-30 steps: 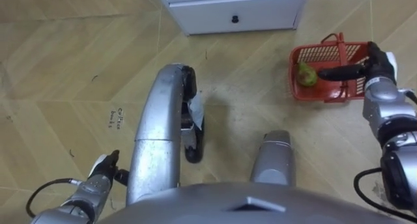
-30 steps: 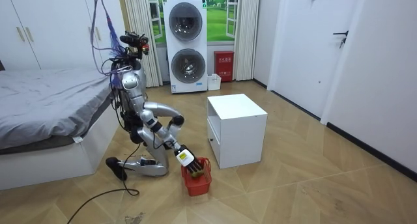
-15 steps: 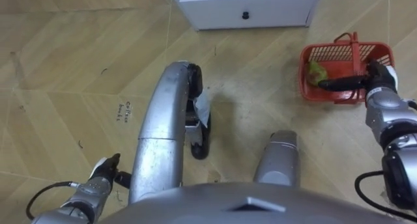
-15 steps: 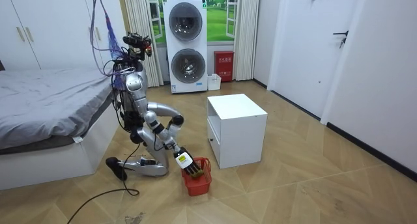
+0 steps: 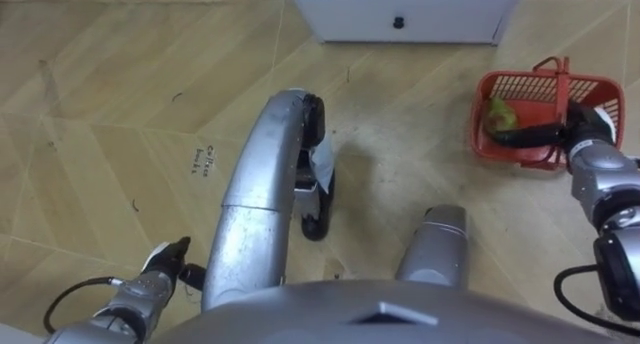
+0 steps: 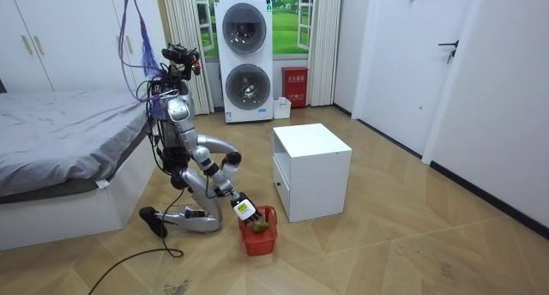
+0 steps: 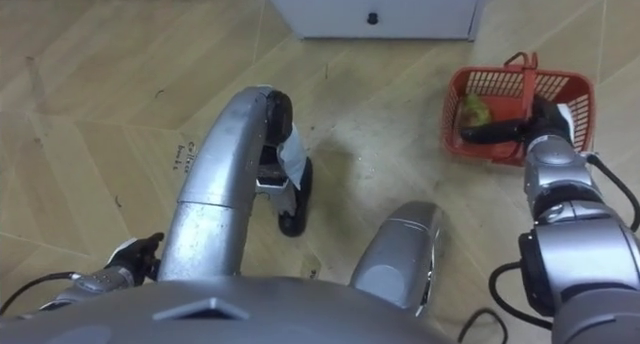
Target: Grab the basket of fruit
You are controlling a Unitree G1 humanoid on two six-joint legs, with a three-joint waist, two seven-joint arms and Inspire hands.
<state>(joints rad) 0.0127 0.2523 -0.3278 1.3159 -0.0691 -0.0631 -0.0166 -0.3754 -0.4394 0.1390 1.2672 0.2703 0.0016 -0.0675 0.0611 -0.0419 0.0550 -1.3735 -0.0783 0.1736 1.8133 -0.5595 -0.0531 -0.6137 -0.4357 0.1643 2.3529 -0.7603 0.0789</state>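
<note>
Reaching right hand into red basket, fingers straight, near green fruit

Smooth silver-grey shells clad the thighs, torso and forearms, with black joints, black cables looping beside both forearms, and a black-and-white left hand and right hand.

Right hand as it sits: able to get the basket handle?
Probably yes. The right hand is at the fruit basket, straight fingers reaching across its inside beside the upright handle. Nothing lies between them; a green fruit sits further in.
</note>
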